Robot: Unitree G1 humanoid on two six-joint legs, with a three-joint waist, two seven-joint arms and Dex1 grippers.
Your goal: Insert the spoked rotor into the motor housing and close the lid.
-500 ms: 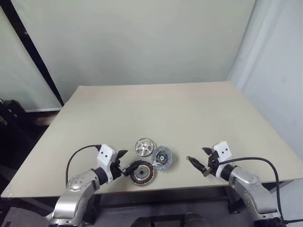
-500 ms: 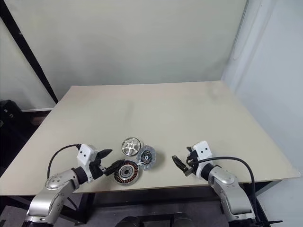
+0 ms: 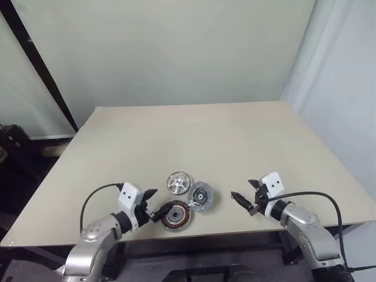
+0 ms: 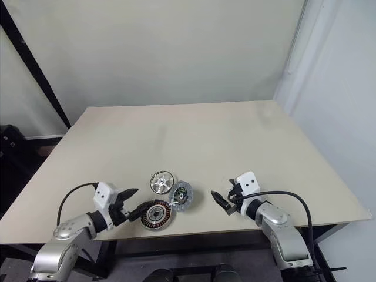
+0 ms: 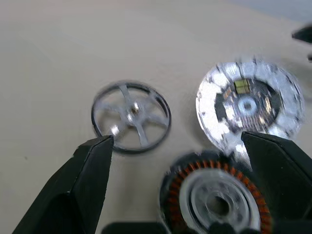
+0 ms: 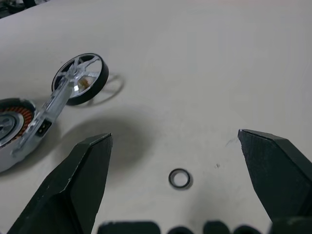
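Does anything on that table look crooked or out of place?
Yes: the pale grey disc lid with a black centre sits tilted, one edge propped on the copper-wound dark ring housing. A small black ring also lies loose on the beige table.

on surface (image 3: 235,135): motor housing (image 3: 175,215) nearest front edge; spoked rotor (image 3: 179,182) behind it; lid (image 3: 200,195) right of both, touching housing.

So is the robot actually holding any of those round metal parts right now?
No, nothing is held. The left gripper is open just short of the motor housing, and the right gripper is open over bare table.
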